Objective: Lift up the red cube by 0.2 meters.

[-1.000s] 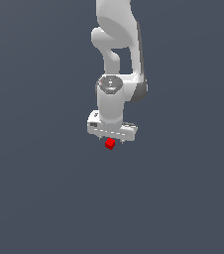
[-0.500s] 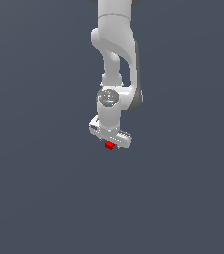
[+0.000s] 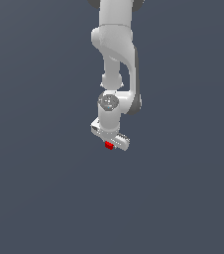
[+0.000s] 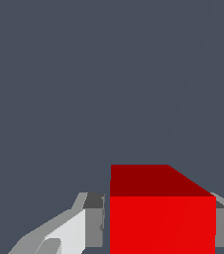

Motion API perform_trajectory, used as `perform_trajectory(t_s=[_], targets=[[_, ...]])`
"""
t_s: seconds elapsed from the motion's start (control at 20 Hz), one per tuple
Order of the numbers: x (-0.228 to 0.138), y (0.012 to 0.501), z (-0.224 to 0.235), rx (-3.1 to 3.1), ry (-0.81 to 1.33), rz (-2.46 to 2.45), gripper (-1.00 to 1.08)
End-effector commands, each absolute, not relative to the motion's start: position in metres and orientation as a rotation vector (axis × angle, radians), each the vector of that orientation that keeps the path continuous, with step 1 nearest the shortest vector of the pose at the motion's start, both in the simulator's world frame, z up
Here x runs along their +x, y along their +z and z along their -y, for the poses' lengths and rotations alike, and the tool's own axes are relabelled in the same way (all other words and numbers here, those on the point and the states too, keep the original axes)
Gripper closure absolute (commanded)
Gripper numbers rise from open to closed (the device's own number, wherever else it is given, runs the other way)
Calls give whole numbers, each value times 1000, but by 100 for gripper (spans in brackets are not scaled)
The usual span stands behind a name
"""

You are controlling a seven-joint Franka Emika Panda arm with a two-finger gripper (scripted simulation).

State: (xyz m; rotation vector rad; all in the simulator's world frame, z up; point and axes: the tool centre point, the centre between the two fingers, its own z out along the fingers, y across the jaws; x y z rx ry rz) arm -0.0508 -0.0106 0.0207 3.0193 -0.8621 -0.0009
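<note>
The red cube shows as a small bright red patch just under the white hand of the arm, near the middle of the exterior view. In the wrist view the red cube is between the two grey fingers, with a gap still showing beside the left one. My gripper is around the cube but not yet shut on it. The hand's body hides only the upper part of the cube in the exterior view.
The white arm comes down from the top of the exterior view. Everything around it is a plain dark grey-blue surface with no other objects or edges showing.
The hand has turned and tilted, with the cube staying between the fingers. Less of the cube shows beneath the hand than a second ago.
</note>
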Motion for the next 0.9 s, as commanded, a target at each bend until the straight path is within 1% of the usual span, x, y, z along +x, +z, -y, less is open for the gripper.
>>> perform_trajectory(t_s=[0.0,0.55,0.85], targets=[[-51,20,11,3018,1,868,108],[-51,22,10,3019,1,867,108],[-51,38,10,3019,1,867,108]])
